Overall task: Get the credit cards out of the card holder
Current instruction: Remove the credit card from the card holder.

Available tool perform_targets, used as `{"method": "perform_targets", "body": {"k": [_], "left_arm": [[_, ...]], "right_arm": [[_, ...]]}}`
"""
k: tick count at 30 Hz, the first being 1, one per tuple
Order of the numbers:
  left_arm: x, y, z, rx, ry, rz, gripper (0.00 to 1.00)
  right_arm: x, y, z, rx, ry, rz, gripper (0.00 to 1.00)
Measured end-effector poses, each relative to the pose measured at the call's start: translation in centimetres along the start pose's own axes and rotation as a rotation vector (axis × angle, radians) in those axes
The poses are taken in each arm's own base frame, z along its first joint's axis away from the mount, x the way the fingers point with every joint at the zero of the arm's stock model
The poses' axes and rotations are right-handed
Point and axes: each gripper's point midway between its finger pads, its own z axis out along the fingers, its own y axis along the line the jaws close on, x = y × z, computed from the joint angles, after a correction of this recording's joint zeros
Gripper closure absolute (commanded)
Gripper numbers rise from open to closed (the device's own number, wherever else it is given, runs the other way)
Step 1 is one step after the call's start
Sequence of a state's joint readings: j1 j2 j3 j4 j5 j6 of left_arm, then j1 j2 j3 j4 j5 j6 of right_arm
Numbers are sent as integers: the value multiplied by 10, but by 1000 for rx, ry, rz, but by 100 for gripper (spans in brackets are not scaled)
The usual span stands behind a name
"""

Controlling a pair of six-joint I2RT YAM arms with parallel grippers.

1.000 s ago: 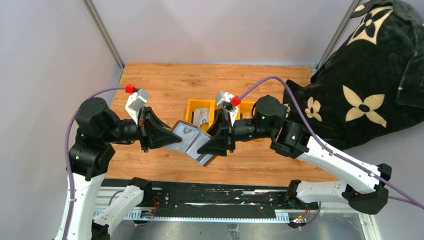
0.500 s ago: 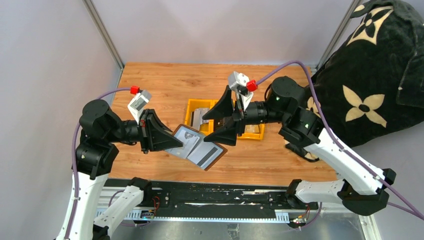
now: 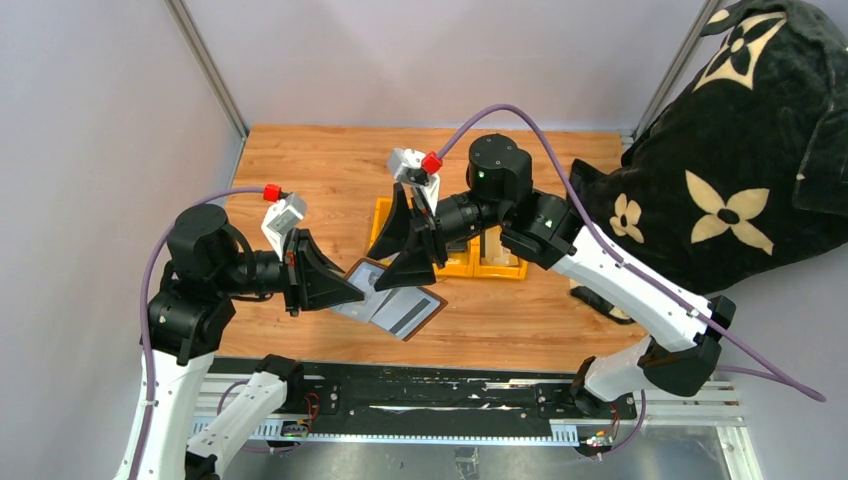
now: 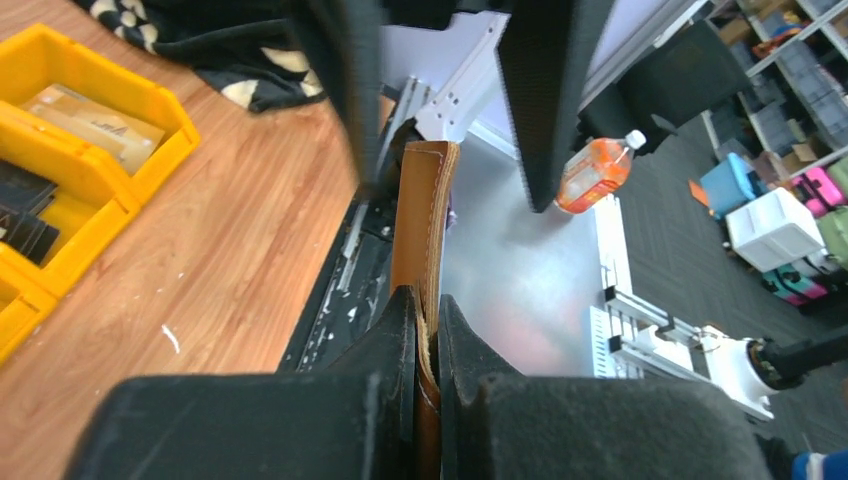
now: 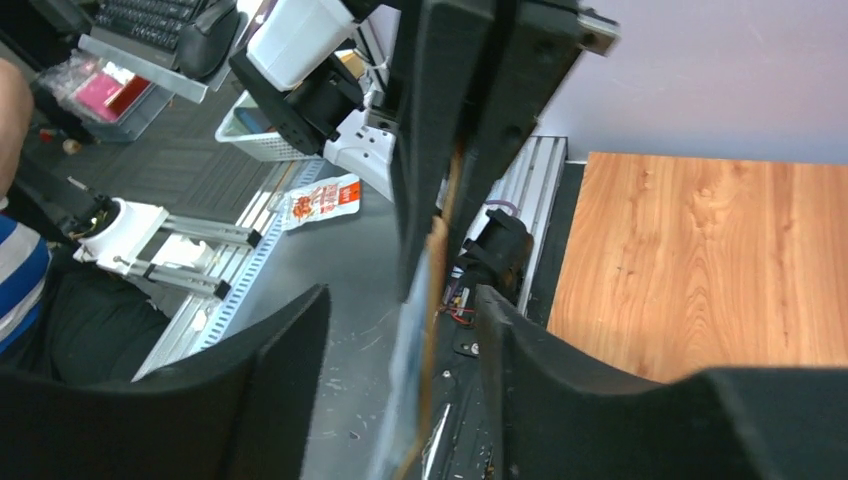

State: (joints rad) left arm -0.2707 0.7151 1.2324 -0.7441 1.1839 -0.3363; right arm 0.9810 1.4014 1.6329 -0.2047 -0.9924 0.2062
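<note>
Printed labels on a snack packet and an orange bottle

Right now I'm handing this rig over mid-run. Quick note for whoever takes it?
Left gripper: shut on one edge of the card holder, holding it spread open above the near edge of the table.
Right gripper: open, jaws either side of the holder's free edge, gripping nothing.
Cards: a tan card and black cards lie in the yellow bin.
Done: some cards are out.
Left: I can't tell whether any slot is still filled. Check, then pull what remains.
</note>
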Motion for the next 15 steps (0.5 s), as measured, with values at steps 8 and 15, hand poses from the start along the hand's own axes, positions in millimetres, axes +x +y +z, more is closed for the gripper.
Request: {"method": "perform_targets", "body": {"k": [8, 15], "left_arm": [[8, 9, -1, -30, 31, 40, 100], [13, 15, -2, -58, 45, 54, 100]], "right_arm": [[1, 5, 6, -11, 48, -15, 82], [8, -5, 6, 40, 65, -12, 57]]}}
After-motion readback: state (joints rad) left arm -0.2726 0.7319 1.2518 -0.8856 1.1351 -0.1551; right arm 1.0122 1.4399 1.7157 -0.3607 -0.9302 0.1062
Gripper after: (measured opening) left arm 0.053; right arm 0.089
